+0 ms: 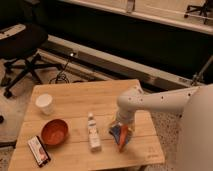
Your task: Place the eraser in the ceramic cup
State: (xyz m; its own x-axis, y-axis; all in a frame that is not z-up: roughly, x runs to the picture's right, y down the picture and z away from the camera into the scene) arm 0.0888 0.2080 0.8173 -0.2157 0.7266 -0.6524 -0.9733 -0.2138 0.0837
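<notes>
Pincer, grip state indeterminable, at orange-and-blue items, well apart from eraser; crossing the bench may bump the lying white bottle.

Gripper, low over the pale wooden table at its right side, blurs into orange-and-blue pointed items. White robot arm: cropped at right edge.

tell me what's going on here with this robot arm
A robot arm reaches in from the right over the wooden table. Its gripper hangs low at the orange-and-blue items, right of the lying white bottle. The eraser lies at the front left corner beside the orange-red bowl. The ceramic cup stands behind the bowl.
</notes>
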